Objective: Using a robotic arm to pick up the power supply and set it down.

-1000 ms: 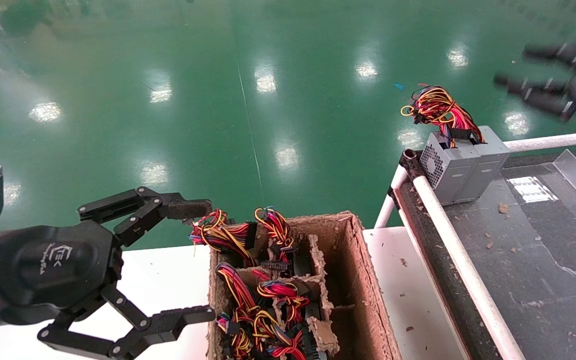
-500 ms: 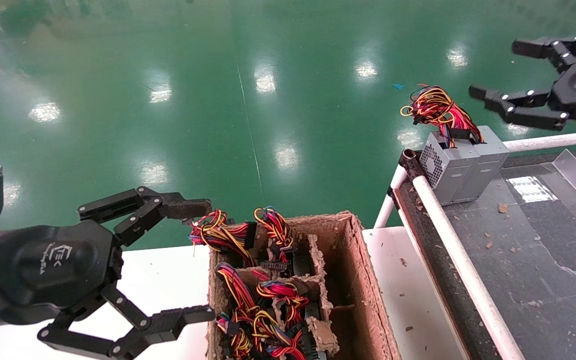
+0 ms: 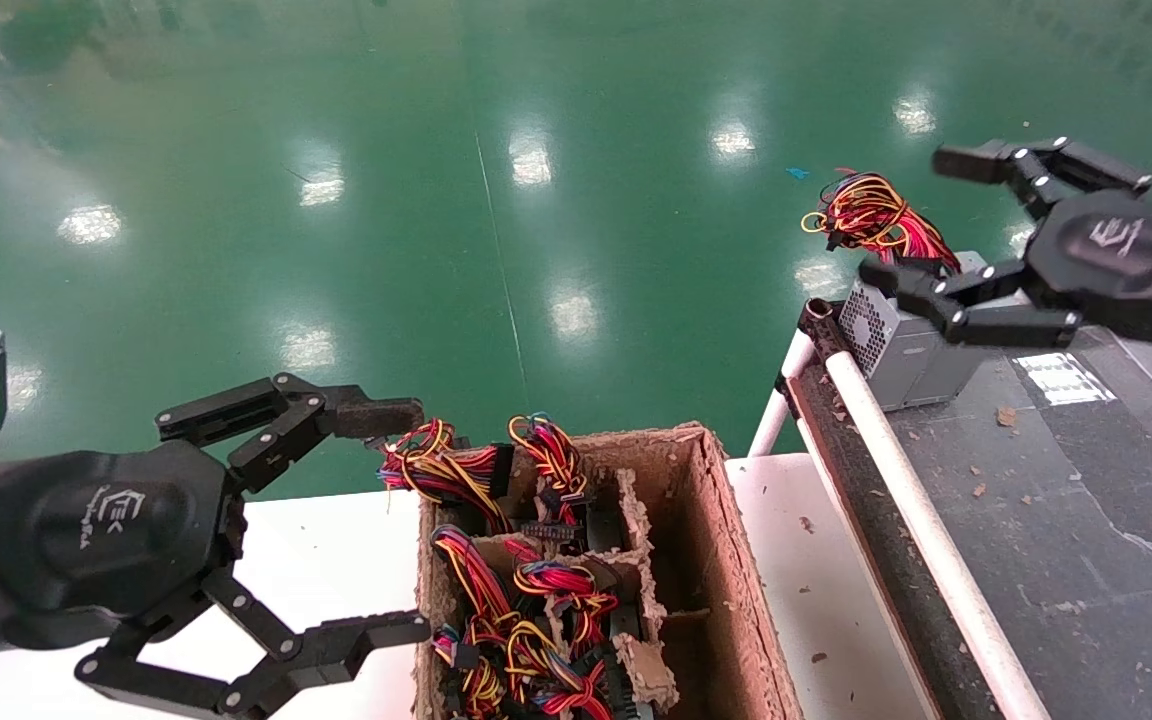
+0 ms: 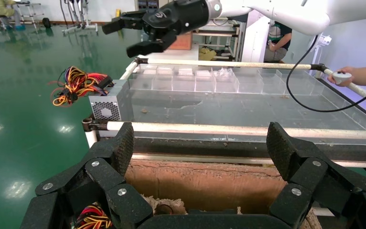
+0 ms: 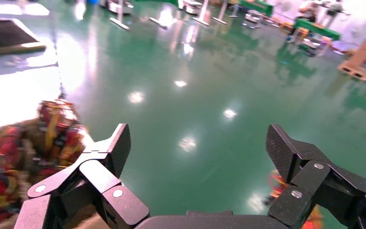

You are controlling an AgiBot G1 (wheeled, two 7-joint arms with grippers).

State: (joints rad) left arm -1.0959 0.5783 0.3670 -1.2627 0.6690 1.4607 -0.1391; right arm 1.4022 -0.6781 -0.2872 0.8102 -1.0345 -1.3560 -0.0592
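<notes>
The right gripper hung spread wide above the power supply, its lower finger just over the grey box's top, touching nothing; the power supply stood at the corner of the dark conveyor table, its wire bundle rising below the fingers; the left gripper, also spread, sat parked beside the cardboard box of wired units.

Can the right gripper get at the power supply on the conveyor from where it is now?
Probably yes. The right gripper is open and hangs just above the power supply, which stands at the conveyor corner. Only its own wire bundle rises below the fingers and could snag.
</notes>
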